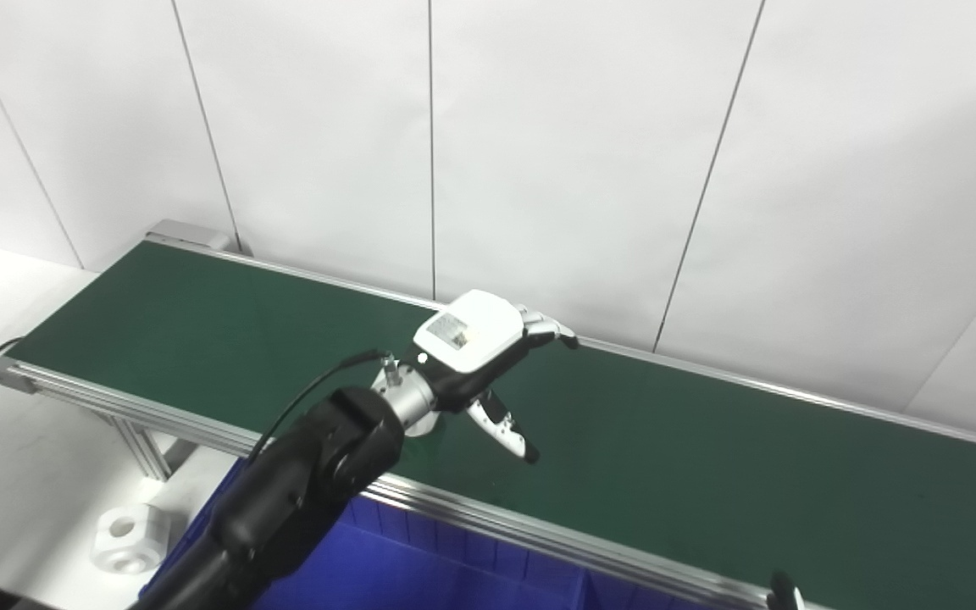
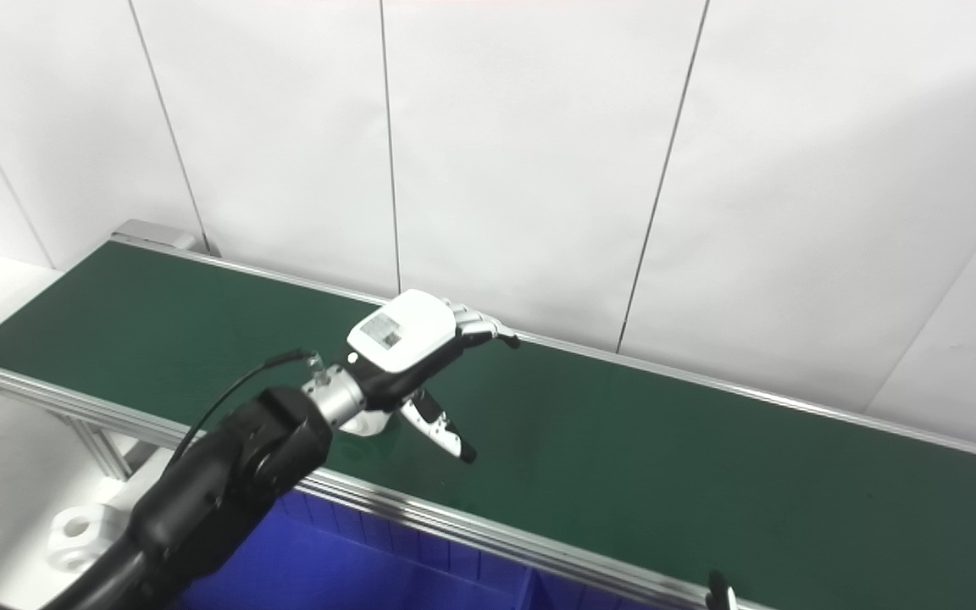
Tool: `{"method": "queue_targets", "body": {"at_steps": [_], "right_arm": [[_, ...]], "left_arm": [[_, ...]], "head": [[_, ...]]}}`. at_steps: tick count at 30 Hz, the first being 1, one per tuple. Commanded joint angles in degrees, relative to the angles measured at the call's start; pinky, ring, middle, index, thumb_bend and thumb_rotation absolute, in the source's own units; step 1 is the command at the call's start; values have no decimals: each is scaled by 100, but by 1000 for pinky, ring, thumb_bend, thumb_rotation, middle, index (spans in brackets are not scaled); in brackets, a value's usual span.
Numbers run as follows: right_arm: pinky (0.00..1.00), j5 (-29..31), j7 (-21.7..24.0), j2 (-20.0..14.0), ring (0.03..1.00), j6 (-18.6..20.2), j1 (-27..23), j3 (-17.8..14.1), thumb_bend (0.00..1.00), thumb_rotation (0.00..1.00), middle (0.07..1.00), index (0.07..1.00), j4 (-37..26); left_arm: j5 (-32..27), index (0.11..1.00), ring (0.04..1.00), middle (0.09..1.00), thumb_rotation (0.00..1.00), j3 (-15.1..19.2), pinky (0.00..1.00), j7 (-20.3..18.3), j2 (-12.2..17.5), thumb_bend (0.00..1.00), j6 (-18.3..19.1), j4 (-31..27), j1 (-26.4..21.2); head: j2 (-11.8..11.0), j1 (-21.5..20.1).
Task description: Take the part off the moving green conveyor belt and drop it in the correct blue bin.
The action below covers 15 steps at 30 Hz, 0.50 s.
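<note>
The green conveyor belt (image 1: 708, 457) runs from upper left to lower right. My left hand (image 1: 488, 356) hovers over the belt's middle, open, with its fingers (image 1: 549, 329) stretched toward the far rail and its thumb (image 1: 505, 432) pointing down at the belt. A small white part (image 1: 422, 426) peeks out on the belt beneath the wrist, mostly hidden by it. The hand holds nothing. Only a dark tip of my right hand (image 1: 783, 590) shows at the bottom edge. A blue bin (image 1: 386, 568) sits below the belt's near rail.
A white block with a round hole (image 1: 125, 538) lies on the white table left of the bin. The belt's aluminium near rail (image 1: 496, 517) separates belt and bin. A white panelled wall stands just behind the far rail. A black cable (image 1: 310, 394) loops off the left forearm.
</note>
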Motion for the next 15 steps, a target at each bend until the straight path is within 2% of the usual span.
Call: {"method": "queue_targets", "body": {"at_steps": [1, 5, 10, 15], "right_arm": [[1000, 5, -44, 61, 1000, 78, -61, -6, 898, 1000, 1000, 1000, -256], [1000, 60, -19, 41, 1000, 121, -44, -21, 930, 1000, 1000, 1000, -349], [1000, 64, 1, 13, 1000, 169, 17, -4, 919, 1000, 1000, 1000, -509], [1000, 109, 44, -16, 1000, 255, 95, 4, 949, 1000, 1000, 1000, -665]], "left_arm": [[77, 774, 824, 834, 403, -59, 792, 228, 190, 1000, 12, 187, -362], [97, 788, 825, 832, 400, -239, 807, 255, 294, 995, 58, 869, -624], [77, 804, 842, 845, 431, -431, 826, 148, 442, 984, 180, 1468, -789], [69, 816, 843, 844, 433, -595, 804, 76, 582, 994, 377, 1704, -766]], "head": [[15, -18], [48, -44], [113, -88], [184, -131]]}}
